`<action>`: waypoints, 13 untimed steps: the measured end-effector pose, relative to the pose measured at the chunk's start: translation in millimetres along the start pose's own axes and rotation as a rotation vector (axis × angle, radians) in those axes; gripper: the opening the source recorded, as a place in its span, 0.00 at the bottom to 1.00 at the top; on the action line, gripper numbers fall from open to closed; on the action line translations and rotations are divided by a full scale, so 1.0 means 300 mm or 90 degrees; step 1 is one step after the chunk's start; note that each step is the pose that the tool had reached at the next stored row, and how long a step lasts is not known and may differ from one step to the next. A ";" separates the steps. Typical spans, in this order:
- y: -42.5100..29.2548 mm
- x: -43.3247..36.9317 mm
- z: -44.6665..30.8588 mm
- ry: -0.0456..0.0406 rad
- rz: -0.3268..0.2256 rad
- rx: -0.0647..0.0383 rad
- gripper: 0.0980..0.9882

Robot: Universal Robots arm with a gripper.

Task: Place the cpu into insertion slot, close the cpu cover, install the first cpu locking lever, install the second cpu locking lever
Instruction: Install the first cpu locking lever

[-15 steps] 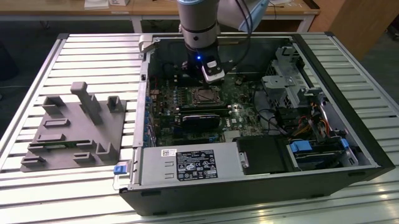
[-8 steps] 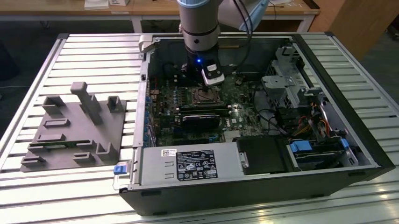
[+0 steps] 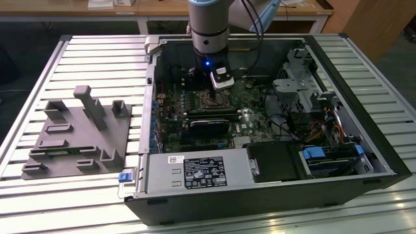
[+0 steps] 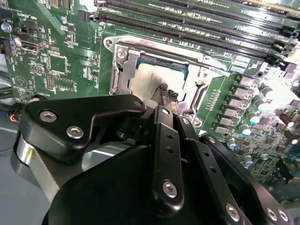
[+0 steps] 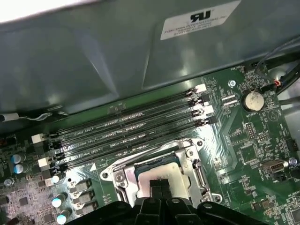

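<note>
The silver-grey cpu [image 4: 152, 77] lies flat in the insertion slot [image 4: 123, 70] (cpu cover [image 5: 180, 159] closed around it).

A slatted metal worktop [image 3: 97, 53] carries an open computer case [image 3: 260, 195]. A grey fixture plate [image 3: 75, 139] lies beside it, toward the exterior view's left.

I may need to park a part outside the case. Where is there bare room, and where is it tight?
Free: slatted table on the exterior view's left, behind the grey fixture, and the strip in front of the case. Crowded: around the socket, where the gripper sits over the cpu, hemmed by memory slots and capacitors.
</note>
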State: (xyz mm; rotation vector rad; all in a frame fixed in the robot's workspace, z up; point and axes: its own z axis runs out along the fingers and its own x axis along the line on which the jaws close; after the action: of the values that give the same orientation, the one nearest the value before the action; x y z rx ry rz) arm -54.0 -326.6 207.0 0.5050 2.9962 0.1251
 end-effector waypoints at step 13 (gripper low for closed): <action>0.006 -0.016 0.002 -0.0072 -0.016 0.025 0.01</action>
State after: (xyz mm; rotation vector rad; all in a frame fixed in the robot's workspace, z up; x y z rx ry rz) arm -48.7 -326.6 206.9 0.4710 2.9982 0.0603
